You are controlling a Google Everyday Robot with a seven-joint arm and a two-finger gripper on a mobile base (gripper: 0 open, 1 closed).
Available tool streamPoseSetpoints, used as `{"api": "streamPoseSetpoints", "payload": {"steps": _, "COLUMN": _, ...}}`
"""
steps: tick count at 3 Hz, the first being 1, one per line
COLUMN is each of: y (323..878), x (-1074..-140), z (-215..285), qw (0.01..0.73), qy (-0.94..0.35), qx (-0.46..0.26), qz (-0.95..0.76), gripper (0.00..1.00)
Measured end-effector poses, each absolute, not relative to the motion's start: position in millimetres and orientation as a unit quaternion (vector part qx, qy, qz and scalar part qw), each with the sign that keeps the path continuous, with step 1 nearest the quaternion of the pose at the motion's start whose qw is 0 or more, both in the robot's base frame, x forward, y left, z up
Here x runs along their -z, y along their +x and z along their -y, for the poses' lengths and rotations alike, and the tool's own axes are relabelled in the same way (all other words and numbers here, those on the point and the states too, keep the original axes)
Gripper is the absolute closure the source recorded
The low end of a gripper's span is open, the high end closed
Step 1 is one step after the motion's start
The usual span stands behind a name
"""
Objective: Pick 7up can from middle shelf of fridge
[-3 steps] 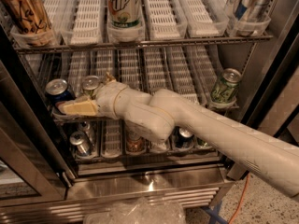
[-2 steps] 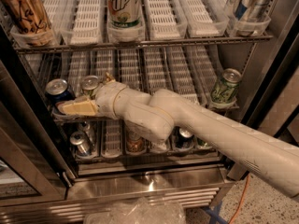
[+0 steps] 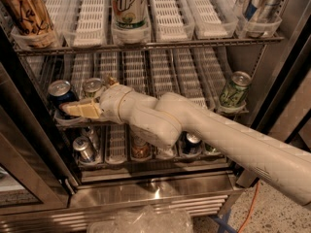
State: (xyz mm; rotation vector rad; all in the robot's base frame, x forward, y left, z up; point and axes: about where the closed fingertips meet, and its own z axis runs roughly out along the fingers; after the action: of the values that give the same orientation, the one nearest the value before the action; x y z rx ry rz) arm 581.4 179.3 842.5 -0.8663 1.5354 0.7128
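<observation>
Robot arm [image 3: 218, 140], single, off-white.
Smooth rounded shell segments with thin seam rings at the joints; tan gripper [image 3: 77, 109] at front-left of middle shelf [image 3: 163, 72].

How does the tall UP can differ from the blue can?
The UP can is tall and white, the blue can short and dark. The UP can is on the top shelf, the blue can on the middle shelf, with the pincer just in front. Both stand upright.
</observation>
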Motion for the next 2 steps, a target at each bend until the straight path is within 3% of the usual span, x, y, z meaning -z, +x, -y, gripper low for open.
{"api": "streamPoseSetpoints", "payload": {"steps": 1, "y": 581.4, "x": -842.5, "z": -179.3, "qw": 0.581, "qy": -0.371, "qx": -0.305, "qz": -0.657, "gripper": 0.8}}
{"api": "streamPoseSetpoints", "payload": {"steps": 2, "y": 581.3, "x": -842.6, "z": -179.3, "qw": 0.581, "qy": -0.371, "qx": -0.305, "qz": -0.657, "gripper": 1.0}}
